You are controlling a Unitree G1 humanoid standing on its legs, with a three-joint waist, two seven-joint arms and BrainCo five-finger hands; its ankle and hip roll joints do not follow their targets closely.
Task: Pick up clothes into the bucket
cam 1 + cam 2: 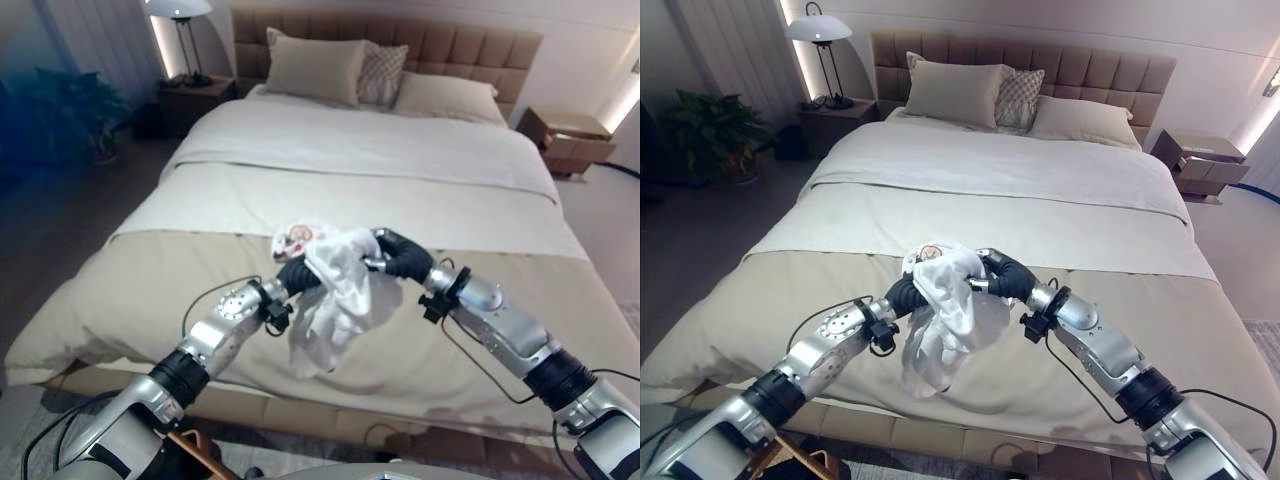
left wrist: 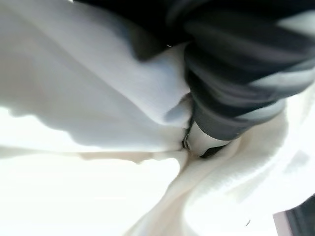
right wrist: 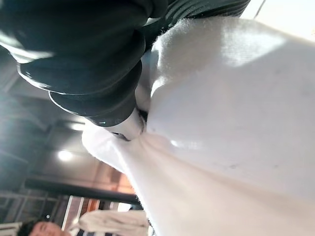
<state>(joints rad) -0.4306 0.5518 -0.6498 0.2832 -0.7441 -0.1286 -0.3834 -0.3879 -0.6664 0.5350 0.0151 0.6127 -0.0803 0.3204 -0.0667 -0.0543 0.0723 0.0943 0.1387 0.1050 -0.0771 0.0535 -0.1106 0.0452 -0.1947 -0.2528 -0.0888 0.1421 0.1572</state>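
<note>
Left side of the room: a potted plant [image 1: 712,125] on the floor, then a nightstand [image 1: 835,112] carrying a lamp [image 1: 820,30]. The bed [image 1: 970,160] spans the middle, pale cover over a tan blanket, with three pillows [image 1: 955,92] against the padded headboard [image 1: 1080,65].

Above the foot of the bed, the left hand [image 1: 297,274] grips one side of a white garment [image 1: 335,295]. The left wrist view has a finger [image 2: 202,140] sunk into a fold of the cloth, so the fingers are clenched on the fabric. The garment is bunched between the two hands, lifted clear of the blanket, with a tail hanging loose below, and another white cloth with a small printed patch lies on the bed behind it.

The right hand [image 1: 400,255] grasps the other side of the garment. The right wrist view shows its dark cover pressed against the cloth [image 3: 226,108] and a finger pinching a fold.

Far right: a second nightstand [image 1: 1200,160] beside the bed.
</note>
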